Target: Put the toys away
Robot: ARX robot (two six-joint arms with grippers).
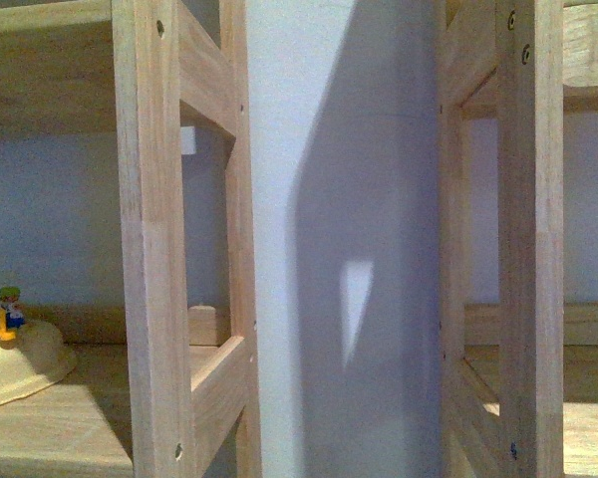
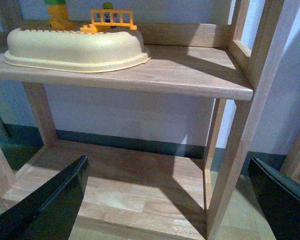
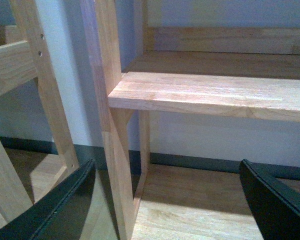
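Left claw (image 2: 167, 200) wide open, empty | right claw (image 3: 167, 200) wide open, empty | plush toy not visible | risk: fingers may strike wooden shelf (image 2: 190, 75) posts, standing near.

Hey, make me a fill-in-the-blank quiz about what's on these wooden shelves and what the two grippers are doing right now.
1. The cream tray sits on the ____ of the two shelf boards seen in the left wrist view.
2. The little fence on the tray is coloured ____.
3. The left gripper is open and holds ____.
4. The shelf board in front of the right gripper carries ____.

Missing words: upper; orange; nothing; nothing
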